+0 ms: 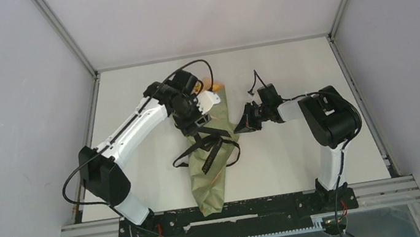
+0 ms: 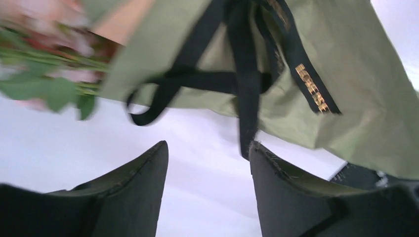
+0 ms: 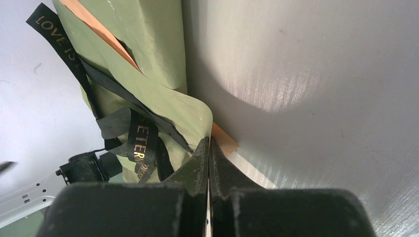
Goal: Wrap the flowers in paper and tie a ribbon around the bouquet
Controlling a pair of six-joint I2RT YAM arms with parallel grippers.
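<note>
Nearest the lens, my left fingers (image 2: 286,192) stand apart, and one loose tail of the black ribbon (image 2: 247,89) hangs down between them, close by the tip of one. That ribbon loops across the olive-green paper (image 2: 346,84) of the bouquet (image 1: 211,186), which lies on the white bench (image 1: 288,163) between both arms, with the flowers (image 2: 49,84) poking out at its far, wide end. My right fingers (image 3: 195,165) are pressed together at the edge of a paper flap; whether they pinch it I cannot tell. Gold lettering on the ribbon reads "LOVE IS" and "ETERN"; elsewhere it blurs. One ribbon, one bouquet.
</note>
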